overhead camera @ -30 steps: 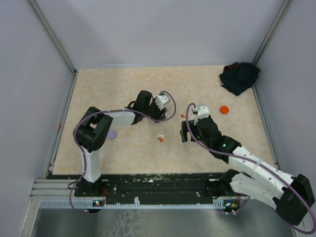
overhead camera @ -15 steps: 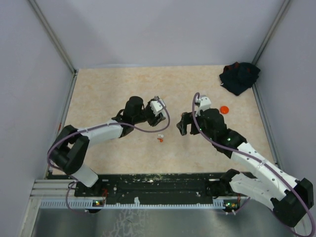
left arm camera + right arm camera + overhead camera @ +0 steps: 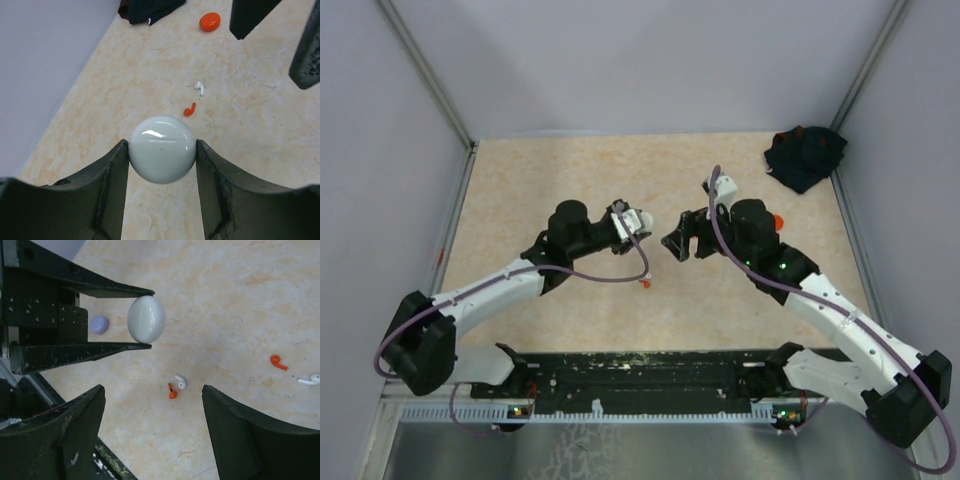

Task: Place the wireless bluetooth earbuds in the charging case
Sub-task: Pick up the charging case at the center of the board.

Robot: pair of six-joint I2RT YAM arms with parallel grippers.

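My left gripper [image 3: 161,145] is shut on a round white charging case [image 3: 161,149], its lid closed, held above the table. In the right wrist view the same case [image 3: 146,319] sits between the left gripper's black fingers [image 3: 100,351]. My right gripper [image 3: 154,388] is open and empty, facing the case from the right [image 3: 672,243]. On the table below lie a white earbud [image 3: 180,382] and an orange earbud [image 3: 172,391] side by side. Further off lie another orange earbud [image 3: 277,361] and another white earbud [image 3: 310,379].
An orange case [image 3: 777,221] lies right of the right wrist. A lavender case [image 3: 99,324] lies on the table beyond the left gripper. A dark crumpled cloth [image 3: 805,155] fills the back right corner. Grey walls enclose the table on three sides.
The left arm has lifted the white case up off the table. The right gripper has moved up and left to face it, its jaws narrowing slightly.
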